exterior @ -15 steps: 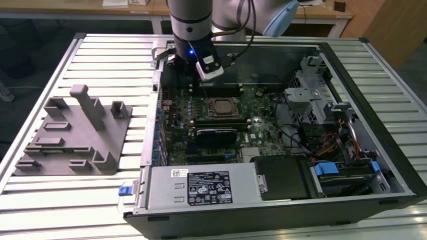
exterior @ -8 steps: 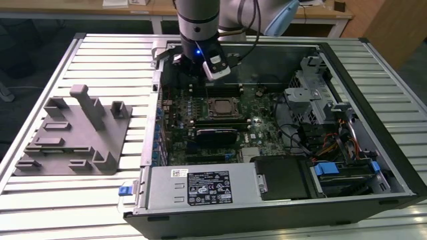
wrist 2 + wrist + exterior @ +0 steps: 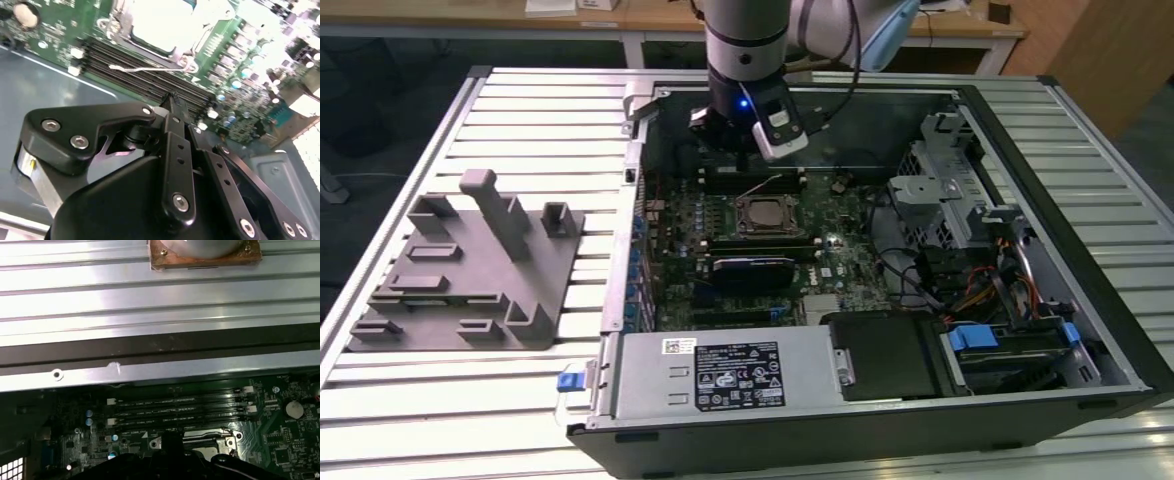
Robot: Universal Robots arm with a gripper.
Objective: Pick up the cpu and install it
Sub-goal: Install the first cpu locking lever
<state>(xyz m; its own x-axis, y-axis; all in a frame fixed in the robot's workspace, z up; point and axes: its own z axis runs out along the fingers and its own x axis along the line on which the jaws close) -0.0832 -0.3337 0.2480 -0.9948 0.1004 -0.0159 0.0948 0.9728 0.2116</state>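
1. A ribbed metal surface (image 3: 520,110) carries an open computer case (image 3: 854,420); wooden desks stand behind it in the exterior view.
2. The pincer (image 3: 720,135) hangs from the arm (image 3: 747,40) over the far end of the case, above the memory slots (image 3: 750,182); in the second wrist view its black fingers (image 3: 172,125) meet at their tips, so it looks clenched on nothing that I can make out.
3. The cpu (image 3: 762,214) lies in the socket on the green motherboard (image 3: 841,245), just beyond the memory slots from the pincer and apart from it; its silvery top (image 3: 165,20) is bright in the second wrist view.
4. The socket's thin metal lever sticks out over the slots.
5. Further out, a grey fixture block (image 3: 467,270) rests on the surface towards the exterior view's left, well apart from the case.
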